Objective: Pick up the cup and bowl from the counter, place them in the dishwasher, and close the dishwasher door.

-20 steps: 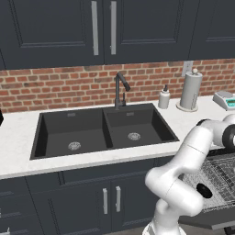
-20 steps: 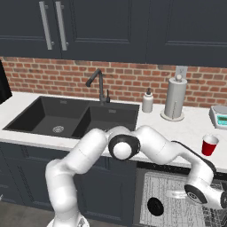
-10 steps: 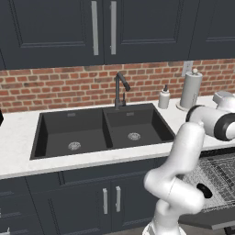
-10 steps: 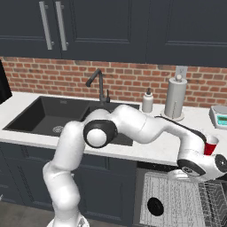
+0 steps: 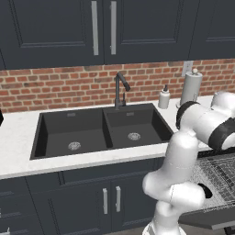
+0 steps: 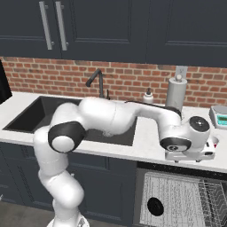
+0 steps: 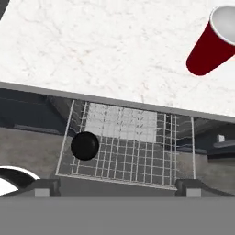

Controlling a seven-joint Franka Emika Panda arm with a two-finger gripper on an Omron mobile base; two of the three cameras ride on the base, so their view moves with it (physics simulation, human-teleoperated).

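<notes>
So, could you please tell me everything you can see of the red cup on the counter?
The red cup is a tapered party-style cup, glossy dark red outside and pale grey-white inside, plastic by its look. It stands upright and open-mouthed on the white speckled counter, near the front edge above the pulled-out dishwasher rack. Nothing is visible inside it, and nothing but the counter touches it. In the right base view the hand hides most of it.

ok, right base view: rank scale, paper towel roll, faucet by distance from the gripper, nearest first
Gripper sits open over the counter's front edge, far right.
1. Scale: just behind it, to the right.
2. Paper towel roll: behind it at the wall, slightly left.
3. Faucet: far left, behind the sink.
</notes>
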